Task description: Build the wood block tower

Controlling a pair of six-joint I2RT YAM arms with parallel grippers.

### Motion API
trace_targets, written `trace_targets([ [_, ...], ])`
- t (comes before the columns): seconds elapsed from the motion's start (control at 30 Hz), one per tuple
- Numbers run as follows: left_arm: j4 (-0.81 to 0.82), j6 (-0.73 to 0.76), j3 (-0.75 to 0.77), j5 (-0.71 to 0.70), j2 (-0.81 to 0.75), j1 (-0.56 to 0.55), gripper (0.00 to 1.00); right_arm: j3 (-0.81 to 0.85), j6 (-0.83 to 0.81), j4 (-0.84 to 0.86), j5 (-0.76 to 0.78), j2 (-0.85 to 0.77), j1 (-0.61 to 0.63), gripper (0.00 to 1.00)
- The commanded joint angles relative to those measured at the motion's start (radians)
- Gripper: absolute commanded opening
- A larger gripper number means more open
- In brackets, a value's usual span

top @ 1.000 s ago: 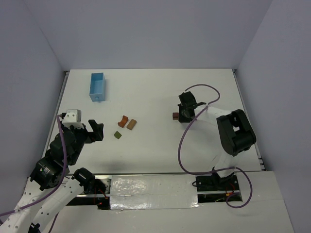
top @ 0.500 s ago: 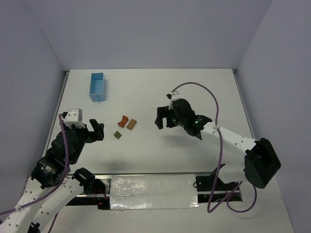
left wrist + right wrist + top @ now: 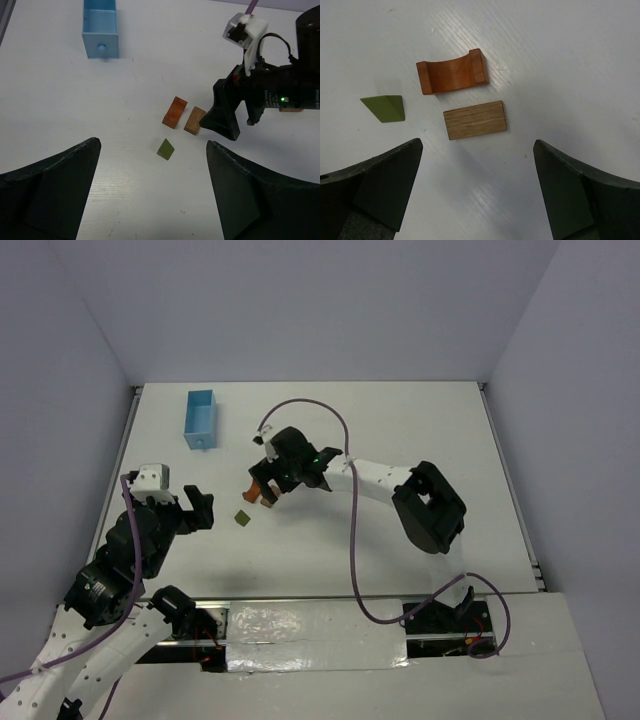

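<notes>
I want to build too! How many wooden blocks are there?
4: orange-red arch, tan rectangle just beside it, olive-green wedge apart, brown block partly behind the right arm. The right arm may hide more.

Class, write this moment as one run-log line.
left claw open, clear of blocks | right claw open above tan block | arch, tan block, green wedge lying apart on table | nothing stacked

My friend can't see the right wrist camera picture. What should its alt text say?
Three small blocks lie apart on a white table: an orange arch block, a tan wooden block just below it, and a green wedge to the left. The open right end effector hovers over them, dark fingers at both bottom corners, holding nothing.
</notes>
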Motion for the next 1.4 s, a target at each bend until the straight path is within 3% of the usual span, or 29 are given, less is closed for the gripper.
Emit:
trace_targets([
  [0.0, 0.028, 0.01, 0.003, -0.015, 0.008, 0.002, 0.99, 0.092, -0.084, -0.086, 0.019, 0.058, 0.023, 1.0],
  [0.33, 0.031, 0.013, 0.002, -0.007, 0.018, 0.002, 0.99, 0.207, -0.109, -0.128, 0.062, 0.196, 0.055, 0.95],
  [0.77, 0.037, 0.02, 0.0, 0.007, 0.024, 0.002, 1.0, 0.237, -0.135, -0.111, 0.051, 0.228, 0.055, 0.85],
  [0.97, 0.038, 0.02, 0.0, 0.01, 0.021, 0.002, 0.99, 0.252, -0.136, -0.119, 0.055, 0.243, 0.055, 0.76],
  [1.17, 0.037, 0.022, 0.002, 0.011, 0.021, 0.002, 1.0, 0.253, -0.129, -0.125, 0.043, 0.234, 0.057, 0.57],
  [1.37, 0.037, 0.023, 0.0, 0.013, 0.019, 0.002, 0.99, 0.163, -0.017, -0.085, 0.117, 0.093, 0.054, 0.47],
])
